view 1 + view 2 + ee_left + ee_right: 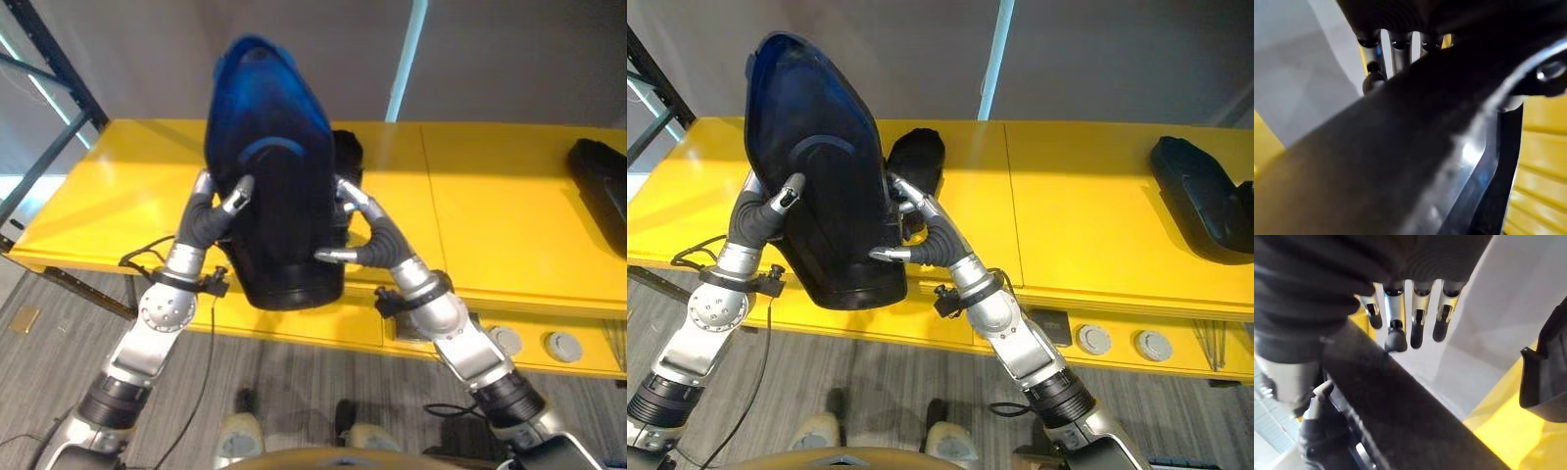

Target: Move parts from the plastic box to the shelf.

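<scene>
Left hand carries one big dark part (274, 186), a long curved shell w/ blue sheen, held up over the yellow shelf (490, 196). Left hand (217, 208) sits on the part's left flank, thumb hooked over the front face, fingers wrapped round the back edge per left wrist view; right hand (358, 230) is letting go on the opposite flank, thumb across the lower front, fingers (1418, 328) reaching past the rim behind. So only the left hand is clamped on the part's edge, while the right one opens – prob. because the left hand can now hold the shell alone. Part is tilted, narrow end away from the hands and raised, wide end low betw. the wrists, which keeps its weight close to the arms. Not touching the shelf as far as I can tell. Just beyond the right hand's fingers another black part (917, 157) lies on the shelf, and a third (1200, 201) lies well off to the right hand's outer side, so placed parts are spread along the surface. Judgement: carry/placing step, set-down not yet done; the free stretch betw. those two looks the obvious spot.
</scene>
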Available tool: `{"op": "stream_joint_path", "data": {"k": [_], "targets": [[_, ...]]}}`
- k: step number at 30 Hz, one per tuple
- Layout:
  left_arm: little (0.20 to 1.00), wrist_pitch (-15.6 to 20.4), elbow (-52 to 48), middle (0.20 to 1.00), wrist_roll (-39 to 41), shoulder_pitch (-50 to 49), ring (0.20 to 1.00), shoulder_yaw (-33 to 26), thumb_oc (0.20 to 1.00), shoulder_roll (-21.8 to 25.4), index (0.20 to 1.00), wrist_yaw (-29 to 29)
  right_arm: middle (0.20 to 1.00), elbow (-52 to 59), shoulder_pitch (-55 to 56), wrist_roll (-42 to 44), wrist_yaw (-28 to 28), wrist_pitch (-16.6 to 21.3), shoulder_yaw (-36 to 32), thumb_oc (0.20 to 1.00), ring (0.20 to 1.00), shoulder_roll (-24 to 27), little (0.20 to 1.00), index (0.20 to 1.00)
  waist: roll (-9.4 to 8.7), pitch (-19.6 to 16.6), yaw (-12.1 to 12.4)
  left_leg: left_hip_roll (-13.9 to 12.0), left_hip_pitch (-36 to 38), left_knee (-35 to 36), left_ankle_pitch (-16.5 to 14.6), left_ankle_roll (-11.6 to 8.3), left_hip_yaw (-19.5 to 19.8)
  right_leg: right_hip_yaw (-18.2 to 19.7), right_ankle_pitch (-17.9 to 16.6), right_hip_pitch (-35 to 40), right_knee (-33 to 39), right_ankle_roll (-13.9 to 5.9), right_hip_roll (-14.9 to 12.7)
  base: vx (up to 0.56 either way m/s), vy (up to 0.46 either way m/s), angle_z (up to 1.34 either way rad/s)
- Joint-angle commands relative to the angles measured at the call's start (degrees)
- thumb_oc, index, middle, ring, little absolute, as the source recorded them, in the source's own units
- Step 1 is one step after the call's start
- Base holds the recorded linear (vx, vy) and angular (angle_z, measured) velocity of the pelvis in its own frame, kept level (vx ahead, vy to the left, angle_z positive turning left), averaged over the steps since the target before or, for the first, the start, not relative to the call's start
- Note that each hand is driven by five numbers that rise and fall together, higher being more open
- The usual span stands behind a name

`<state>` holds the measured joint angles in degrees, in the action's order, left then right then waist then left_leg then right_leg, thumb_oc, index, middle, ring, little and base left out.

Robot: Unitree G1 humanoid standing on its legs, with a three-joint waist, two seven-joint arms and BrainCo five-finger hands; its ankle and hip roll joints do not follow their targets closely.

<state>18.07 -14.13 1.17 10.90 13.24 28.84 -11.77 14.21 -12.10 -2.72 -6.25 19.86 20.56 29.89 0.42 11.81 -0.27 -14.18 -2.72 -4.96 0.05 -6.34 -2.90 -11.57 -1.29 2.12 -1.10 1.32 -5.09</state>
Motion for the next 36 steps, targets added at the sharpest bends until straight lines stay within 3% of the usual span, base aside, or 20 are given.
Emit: {"op": "stream_joint_path", "data": {"k": [1, 3, 6, 7, 8, 10, 12, 14, 16, 19, 20, 24, 28, 29, 31, 32, 33, 34, 36], "targets": [[0.200, 3.61, -5.22, 0.200, 5.09, -0.99, 0.200, -4.11, 0.200, 3.05, 0.200, -0.88, 1.000, 2.60, -0.67, 4.27, 0.47, 3.44, 0.51, 1.000, 1.000, -1.14, 1.000, 1.000, -0.69, -4.28, 0.46, -4.80, 1.54, 2.73, 5.33, -1.40, 2.64, -1.26, 8.53, 4.69, 3.18, -6.23, -2.39, 0.11, 0.354, 0.28], [0.200, 3.54, -4.73, 0.200, 5.78, -0.80, 0.200, -4.35, 0.200, 3.66, 0.200, -0.97, 1.000, 2.15, -1.32, 4.51, 0.19, 3.56, 0.90, 1.000, 1.000, -1.10, 1.000, 1.000, 0.19, -4.21, 0.47, -6.90, 0.81, 5.18, 7.30, -3.20, 4.88, -1.45, 9.24, 5.72, 3.48, -6.98, -2.86, 0.15, 0.398, 0.29], [0.200, 3.57, -3.91, 0.200, 6.30, -0.09, 0.200, -4.14, 0.200, 4.15, 0.200, -0.74, 1.000, 1.64, -1.46, 4.66, -0.11, 3.43, 0.73, 1.000, 1.000, -1.28, 1.000, 1.000, 1.05, -4.17, 0.46, -6.91, 0.02, 6.54, 6.83, -4.62, 6.04, -1.82, 9.33, 6.54, 3.30, -8.15, -4.57, 0.13, 0.366, 0.24], [0.200, 3.55, -4.05, 0.200, 6.10, -0.13, 0.200, -4.18, 0.200, 4.38, 0.200, -0.72, 1.000, 1.71, -1.21, 4.69, -0.25, 3.35, 0.54, 1.000, 1.000, -1.56, 1.000, 1.000, 1.58, -4.37, 0.50, -6.09, 0.03, 7.17, 5.41, -4.47, 6.69, -1.54, 9.17, 6.83, 3.13, -8.84, -5.42, 0.23, 0.630, 0.01], [0.200, 4.12, -4.01, 0.200, 5.94, 0.05, 0.200, -4.57, 0.200, 4.91, 0.200, -0.21, 1.000, 1.65, 0.23, 4.34, 0.46, 3.14, -0.23, 1.000, 1.000, -1.74, 1.000, 1.000, 1.99, -4.97, -0.24, -4.62, 0.57, 6.36, 1.93, -4.91, 6.85, -0.80, 7.19, 6.86, 2.59, -10.61, -9.05, 0.29, 0.812, 0.10], [0.200, 3.90, -3.13, 0.200, 6.34, 1.80, 0.200, -3.36, 0.200, 5.45, 0.200, 0.03, 1.000, 1.49, 0.26, 3.34, 0.36, 2.11, -0.39, 1.000, 1.000, -2.82, 1.000, 1.000, 0.90, -5.03, -0.43, -1.35, 0.42, 4.38, -1.39, -3.10, 5.43, -0.07, 3.16, 5.86, 2.61, -12.56, -13.14, 0.18, 0.684, 0.14], [0.200, 3.57, -1.79, 0.200, 6.68, 3.87, 0.200, -3.12, 0.200, 6.60, 0.200, -0.35, 1.000, 1.17, -0.03, 2.98, 0.16, 0.87, -0.73, 1.000, 1.000, -4.82, 1.000, 1.000, -0.49, -4.70, -0.50, 2.79, -0.22, 0.61, -4.74, -0.59, 2.89, 1.76, -3.12, 2.60, 0.32, -13.27, -17.45, 0.10, 0.544, -0.17], [0.200, 3.72, -0.92, 0.200, 7.51, 4.46, 0.200, -3.77, 0.200, 6.73, 0.200, -0.81, 1.000, 1.06, -1.07, 2.90, 0.30, 0.37, 0.09, 1.000, 1.000, -6.83, 1.000, 1.000, 0.19, -4.38, 0.31, 3.94, 0.64, 0.49, -5.75, 1.25, -0.94, -1.46, -2.60, -0.61, -2.60, -11.90, -18.59, 0.04, 0.497, -0.68], [0.200, 3.72, -0.87, 0.200, 7.37, 4.84, 0.200, -3.77, 0.200, 6.75, 0.200, -0.42, 1.000, 1.07, -1.00, 2.71, 0.99, 0.48, 0.22, 1.000, 1.000, -7.23, 1.000, 1.000, 0.42, -4.15, 0.40, 4.41, 1.02, 1.02, -5.54, 1.82, -2.12, -2.30, -1.39, -1.58, -4.95, -11.42, -17.69, 0.01, 0.307, -1.12], [0.200, 3.33, 0.11, 0.200, 7.60, 5.76, 0.200, -2.40, 0.200, 5.62, 0.200, 1.09, 1.000, 2.38, 0.87, 1.47, 2.30, 0.68, -0.70, 1.000, 1.000, -5.73, 1.000, 1.000, 0.64, -4.00, -0.97, 7.93, 1.95, 2.32, -5.10, 3.93, -2.10, 2.61, 4.79, -3.38, -10.14, -10.06, -8.09, 0.10, 0.375, -0.35], [0.200, 2.83, 0.54, 0.200, 7.73, 5.76, 0.200, -1.54, 0.200, 4.21, 0.200, 1.52, 1.000, 2.53, 2.09, 2.26, 2.81, 0.95, -1.33, 1.000, 1.000, -4.84, 1.000, 1.000, 0.87, -4.12, -1.66, 9.89, 3.21, 3.29, -5.09, 4.82, -1.95, 2.75, 7.53, -4.70, -11.23, -8.86, -3.02, 0.19, 0.362, 0.07], [0.200, 2.06, 1.66, 0.200, 7.77, 4.71, 0.200, -1.66, 0.200, 2.03, 0.200, 1.93, 1.000, 2.79, 3.43, 3.05, 2.62, 1.29, -2.58, 1.000, 1.000, -3.73, 1.000, 1.000, 0.13, -4.11, -2.83, 12.17, 5.94, 5.28, -5.46, 5.42, -2.24, 2.63, 8.51, -4.71, -7.32, -6.24, 2.79, 0.14, 0.118, 0.16], [0.200, 2.05, 1.45, 0.200, 6.48, 3.43, 0.200, -3.06, 0.200, 2.16, 0.200, 1.70, 1.000, 2.96, 4.53, 3.12, 2.56, 1.52, -3.55, 1.000, 1.000, -3.01, 1.000, 1.000, -1.07, -4.30, -2.62, 13.31, 6.59, 4.68, -6.72, 5.33, -2.59, 1.49, 7.19, -2.58, -1.93, -5.50, 3.12, 0.12, -0.061, 0.16], [0.200, 1.88, 1.46, 0.200, 6.18, 2.00, 0.200, -4.27, 0.200, 2.25, 0.200, 1.77, 1.000, 2.38, 5.67, 3.95, 3.27, 1.46, -3.91, 1.000, 1.000, -2.43, 1.000, 1.000, -1.44, -4.43, -2.69, 13.50, 6.11, 1.39, -8.30, 4.63, -2.80, 2.54, 6.68, -1.28, -0.39, -5.40, 3.20, 0.13, -0.095, 0.13], [0.200, 1.61, 0.72, 0.200, 4.04, 0.05, 0.200, -7.12, 0.200, 3.51, 0.200, 1.30, 1.000, 3.17, 7.81, 5.72, 4.14, 1.54, -5.77, 1.000, 1.000, -0.90, 1.000, 1.000, -1.71, -3.40, -2.47, 13.47, 2.94, -9.90, -8.59, 2.59, -3.43, 2.67, 5.85, 0.65, 1.94, -5.08, 2.56, 0.12, -0.101, 0.08], [0.200, 1.65, 0.88, 0.200, 3.25, -0.81, 0.200, -8.54, 0.200, 3.73, 0.200, 0.75, 1.000, 3.52, 9.26, 6.44, 4.55, 1.49, -7.42, 1.000, 1.000, -0.12, 1.000, 1.000, -1.86, -2.84, -2.41, 13.33, 0.28, -15.32, -7.83, 1.07, -3.35, 3.04, 5.71, 2.16, 3.42, -4.72, 2.35, 0.05, -0.046, -0.08], [0.200, 1.64, 0.86, 0.200, 3.24, -0.83, 0.200, -8.53, 0.200, 3.72, 0.200, 0.75, 1.000, 3.57, 9.31, 6.46, 4.57, 1.46, -7.45, 1.000, 1.000, -0.11, 1.000, 1.000, -1.77, -2.88, -2.44, 13.23, 0.07, -15.67, -8.01, 1.05, -3.27, 2.98, 5.65, 2.16, 3.51, -4.70, 2.45, 0.03, -0.031, -0.14], [0.200, 1.34, 2.63, 0.200, 1.60, -0.94, 0.200, -10.25, 0.200, 3.74, 0.200, -1.36, 1.000, 3.31, 10.53, 6.42, 3.51, 1.30, -10.35, 1.000, 1.000, 1.54, 1.000, 1.000, -2.17, -1.47, -2.05, 14.50, -4.24, -23.49, -5.15, -0.94, -1.38, 3.62, 5.38, 3.38, 4.85, -4.29, 1.68, -0.01, -0.009, -0.16], [0.200, 1.38, 2.74, 0.200, 1.50, -0.75, 0.200, -10.07, 0.200, 3.67, 0.200, -1.46, 1.000, 3.45, 10.63, 6.45, 3.53, 1.24, -10.54, 1.000, 1.000, 1.59, 1.000, 1.000, -1.83, -1.63, -2.25, 14.27, -5.15, -24.61, -5.55, -0.98, -0.99, 3.28, 5.26, 3.22, 5.04, -4.25, 1.97, 0.03, 0.043, -0.23]]}}
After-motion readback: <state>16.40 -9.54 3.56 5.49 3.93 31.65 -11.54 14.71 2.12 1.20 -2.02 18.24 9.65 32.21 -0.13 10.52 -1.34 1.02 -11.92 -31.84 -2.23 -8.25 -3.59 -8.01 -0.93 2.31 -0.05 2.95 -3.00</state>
